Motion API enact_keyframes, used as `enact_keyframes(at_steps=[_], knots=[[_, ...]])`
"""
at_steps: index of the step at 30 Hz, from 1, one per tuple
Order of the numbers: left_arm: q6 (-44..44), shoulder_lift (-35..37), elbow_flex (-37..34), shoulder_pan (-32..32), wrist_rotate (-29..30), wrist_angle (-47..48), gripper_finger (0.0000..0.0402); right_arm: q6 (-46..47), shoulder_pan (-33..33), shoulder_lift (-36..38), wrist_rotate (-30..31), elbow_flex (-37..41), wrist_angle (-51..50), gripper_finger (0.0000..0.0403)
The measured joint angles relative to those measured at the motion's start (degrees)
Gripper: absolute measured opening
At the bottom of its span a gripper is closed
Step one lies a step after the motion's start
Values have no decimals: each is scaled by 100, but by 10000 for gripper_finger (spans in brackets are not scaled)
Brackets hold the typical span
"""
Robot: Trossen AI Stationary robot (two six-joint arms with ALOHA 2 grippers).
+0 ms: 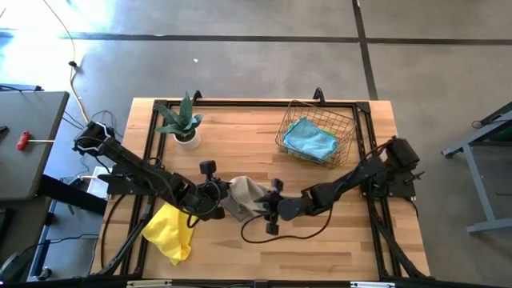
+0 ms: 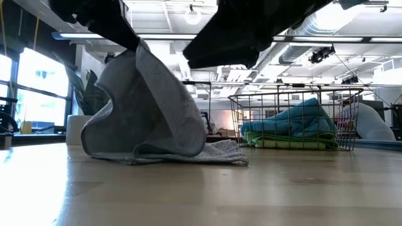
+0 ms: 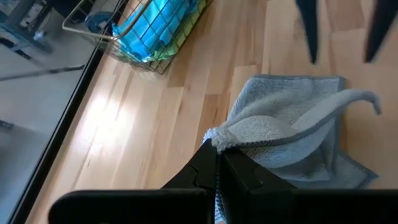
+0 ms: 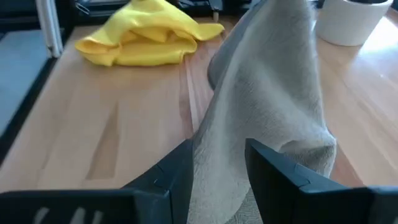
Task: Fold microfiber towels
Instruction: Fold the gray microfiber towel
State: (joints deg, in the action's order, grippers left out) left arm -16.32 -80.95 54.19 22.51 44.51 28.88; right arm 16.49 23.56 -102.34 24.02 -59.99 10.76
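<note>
A crumpled yellow cloth (image 1: 170,234) lies on the wooden table (image 1: 320,240). The left gripper (image 3: 217,163) pinches the soft grey towel (image 1: 244,198) mid-table. The right gripper (image 4: 219,157) has its fingers apart around it.

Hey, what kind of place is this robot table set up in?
Probably an open lab or industrial workshop: exposed ducts and strip lights overhead, a bare concrete floor, and a wooden table with a black frame. No person shows.
</note>
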Motion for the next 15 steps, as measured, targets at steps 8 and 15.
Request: enact_keyframes(at_steps=[8,15], knots=[[97,-2,0,-338,-229,-2,0,-3,236,-235,890,6,616,138],[106,-2,0,-573,-404,-18,0,68,255,-452,1695,3,1226,138]])
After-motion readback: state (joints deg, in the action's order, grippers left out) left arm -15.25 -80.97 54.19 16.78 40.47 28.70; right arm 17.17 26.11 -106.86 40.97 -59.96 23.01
